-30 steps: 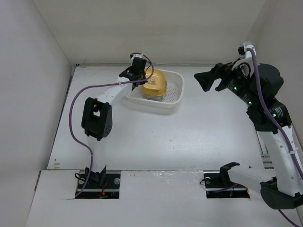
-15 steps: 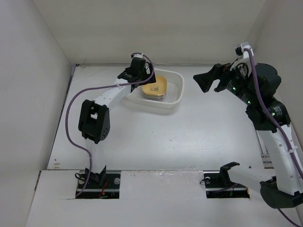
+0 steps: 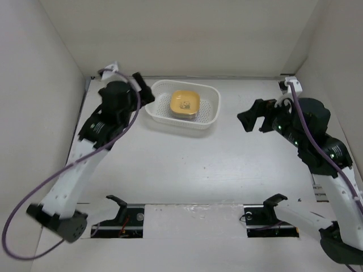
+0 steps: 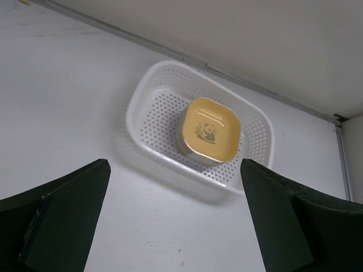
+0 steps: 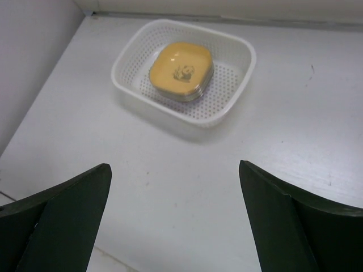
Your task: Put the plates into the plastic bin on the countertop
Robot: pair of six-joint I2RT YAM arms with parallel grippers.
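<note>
Our left gripper hangs released, its fingers spread wide with nothing between them, at about 9 o'clock from the plastic bin. Our right gripper is likewise spread and empty, well apart from the bin at about 3 o'clock. The plates sit stacked roughly mid-bin, with an orange-yellow one bearing a small panda picture on top. We cannot count those beneath it. The bin rests on the countertop near its 12 o'clock edge.
</note>
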